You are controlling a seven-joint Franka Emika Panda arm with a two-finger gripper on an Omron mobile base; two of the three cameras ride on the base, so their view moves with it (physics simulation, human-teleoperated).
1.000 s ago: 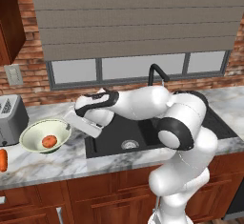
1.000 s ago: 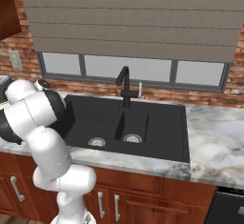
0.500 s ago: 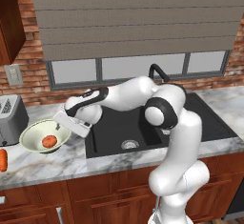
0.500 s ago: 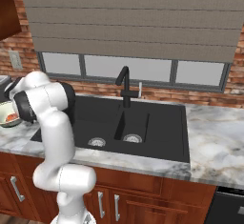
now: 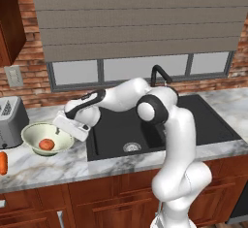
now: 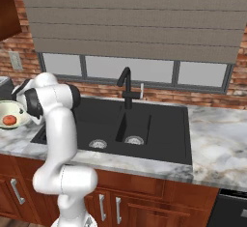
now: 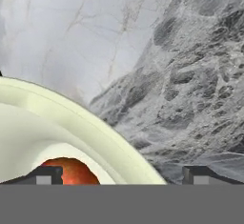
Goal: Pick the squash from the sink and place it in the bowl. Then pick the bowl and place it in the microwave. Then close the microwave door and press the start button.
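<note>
While the white arm is stretched out toward nine o'clock in the left base view, the black double-basin sink (image 5: 145, 125) is seen set into the grey-veined marble counter (image 5: 63, 161), its two round steel drains visible in the right base view and a dark curved faucet (image 6: 126, 85) standing at its twelve o'clock edge. At about nine o'clock of the sink, the wide cream bowl (image 5: 35, 136) is seated upright on the counter; flaring sides and a pale, glossy inner wall are shown. The gripper (image 7: 121, 175) is held over the bowl's rim at roughly three o'clock, with its two dark finger tips spread wide apart, one inside the bowl and one outside it, and nothing is clasped between them. The squash (image 5: 46, 144), a small roundish orange-red lump much smaller than the bowl, is lying at the bottom of the bowl.
</note>
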